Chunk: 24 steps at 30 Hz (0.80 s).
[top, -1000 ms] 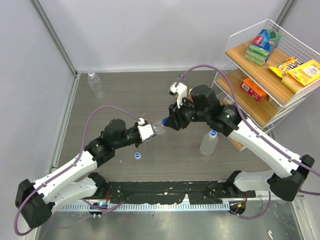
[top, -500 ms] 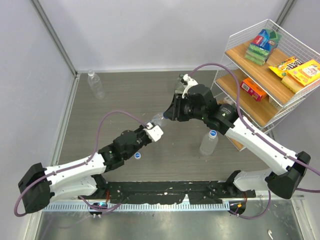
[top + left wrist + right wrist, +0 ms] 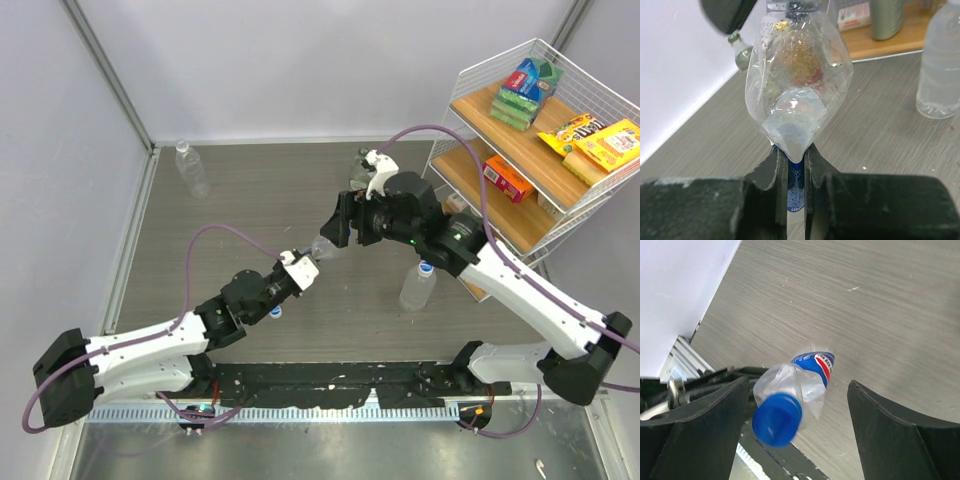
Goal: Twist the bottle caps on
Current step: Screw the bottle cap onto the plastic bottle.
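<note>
A crushed clear bottle (image 3: 322,247) with a blue label (image 3: 816,365) is held in the air over the middle of the table. My left gripper (image 3: 303,270) is shut on its flattened, labelled lower end (image 3: 792,186). A dark blue cap (image 3: 777,419) sits on the bottle's neck, slightly blurred. My right gripper (image 3: 336,230) is open around that capped end, and its fingers (image 3: 892,432) stand apart from the cap on both sides. A white cap with a blue middle (image 3: 274,312) lies on the table beside the left arm.
A clear bottle (image 3: 415,287) with a blue cap stands right of centre, under the right arm. Another clear bottle (image 3: 190,168) stands at the far left corner. A green-capped bottle (image 3: 738,48) stands behind. A wire rack (image 3: 520,140) with snack boxes fills the right side.
My right gripper has opened and let go of the blue cap, which stays on the bottle. The left arm has shifted only slightly, still gripping the bottle.
</note>
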### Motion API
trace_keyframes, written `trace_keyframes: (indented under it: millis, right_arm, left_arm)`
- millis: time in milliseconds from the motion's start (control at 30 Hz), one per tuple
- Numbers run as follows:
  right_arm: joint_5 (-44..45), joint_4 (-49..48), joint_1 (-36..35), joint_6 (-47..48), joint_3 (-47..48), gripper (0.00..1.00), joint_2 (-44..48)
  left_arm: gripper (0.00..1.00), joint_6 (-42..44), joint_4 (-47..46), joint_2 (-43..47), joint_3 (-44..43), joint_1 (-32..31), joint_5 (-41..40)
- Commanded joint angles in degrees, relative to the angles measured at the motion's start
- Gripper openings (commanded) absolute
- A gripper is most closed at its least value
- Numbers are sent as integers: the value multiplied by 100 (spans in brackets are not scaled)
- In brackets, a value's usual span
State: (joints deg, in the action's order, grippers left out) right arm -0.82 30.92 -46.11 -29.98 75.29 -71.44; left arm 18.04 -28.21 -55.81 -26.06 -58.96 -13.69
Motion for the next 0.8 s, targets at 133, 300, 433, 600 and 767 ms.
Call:
trace_keyframes:
  millis: [133,300,433,600,767]
  right_arm:
    - [-726,11,-30,2528,-93,86,1587]
    - [-2928,800,-30,5121,-505,82,2046]
    - [-3116,942,-47,6608,-954,84,2389]
    - [-3460,1294,-39,7585,-683,85,2039]
    - [-3355,1356,-47,7814,-252,85,1607]
  left_arm:
    - [0,-564,569,606,-250,779,1339]
    - [0,-391,2087,712,-679,2263,5212]
    - [0,821,3828,353,-1294,2863,6921]
    - [0,1576,4874,-473,-2024,3154,7468]
    - [0,2019,5369,-913,-2359,3154,7671]
